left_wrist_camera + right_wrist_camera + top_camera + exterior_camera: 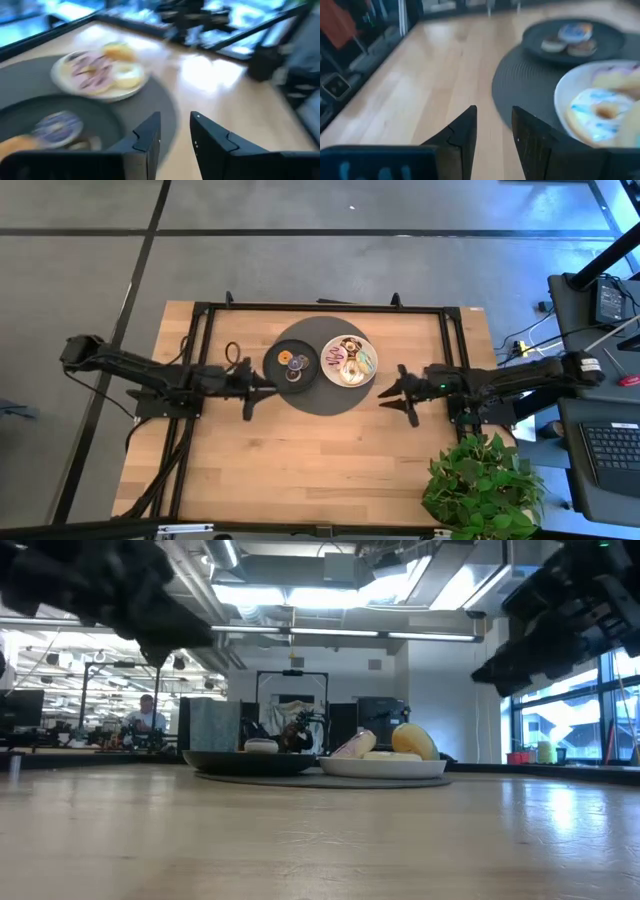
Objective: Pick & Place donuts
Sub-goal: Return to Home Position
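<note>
Several larger iced donuts [349,359] lie on a round white plate [327,370]; in the low view they pile above its rim [380,768]. Four mini donuts [291,364], one orange, one purple and two brown, lie on a round black plate [272,352]. My left gripper [250,392] hovers open above the table, left of the black plate, and points toward the plates. My right gripper [401,395] hovers open to the right of the white plate [560,95] and points at it. The left wrist view shows my left gripper [175,117] just short of the mini donuts [59,126].
Both plates rest on a dark round mat [318,402] at the middle of the wooden table [300,460]. A black frame [320,307] runs along the table's far and side edges. A potted plant [485,485] stands at the near right corner.
</note>
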### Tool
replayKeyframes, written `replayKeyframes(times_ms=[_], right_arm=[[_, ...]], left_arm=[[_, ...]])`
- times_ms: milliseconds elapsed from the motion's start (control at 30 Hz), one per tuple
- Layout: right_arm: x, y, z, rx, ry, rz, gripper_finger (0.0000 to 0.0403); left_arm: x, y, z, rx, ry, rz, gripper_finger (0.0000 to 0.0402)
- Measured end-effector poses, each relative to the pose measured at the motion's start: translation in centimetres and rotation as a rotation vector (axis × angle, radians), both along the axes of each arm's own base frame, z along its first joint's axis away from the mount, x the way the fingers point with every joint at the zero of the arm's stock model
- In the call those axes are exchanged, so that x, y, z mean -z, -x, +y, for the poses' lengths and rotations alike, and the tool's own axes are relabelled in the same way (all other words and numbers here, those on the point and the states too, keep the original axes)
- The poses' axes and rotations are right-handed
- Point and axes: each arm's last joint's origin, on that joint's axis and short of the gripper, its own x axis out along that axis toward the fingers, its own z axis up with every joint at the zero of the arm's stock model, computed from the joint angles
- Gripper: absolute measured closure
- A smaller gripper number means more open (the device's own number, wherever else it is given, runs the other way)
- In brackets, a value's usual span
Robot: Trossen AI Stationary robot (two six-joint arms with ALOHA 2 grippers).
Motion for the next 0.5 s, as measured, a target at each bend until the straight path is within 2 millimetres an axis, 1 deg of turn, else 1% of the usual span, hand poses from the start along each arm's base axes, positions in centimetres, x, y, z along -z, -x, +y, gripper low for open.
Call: replayKeyframes(times_ms=[100,200,367,500], right_arm=[[-0.3,1.3,0.0,0.014,0.005,-0.089,0.0279],[-0.5,2.4,0.0,0.013,0.005,-0.163,0.0279],[-0.6,3.5,-0.2,0.022,0.009,-0.227,0.0279],[-0.9,4.2,-0.6,0.053,0.011,-0.266,0.0279]], left_arm=[[0.7,0.8,-0.7,0.08,-0.007,-0.061,0.0301],[1.4,1.9,-0.9,0.095,0.008,-0.099,0.0299],[1.6,3.3,-0.7,0.085,0.01,-0.175,0.0298],[1.3,4.3,-0.2,0.057,0.007,-0.202,0.0301]])
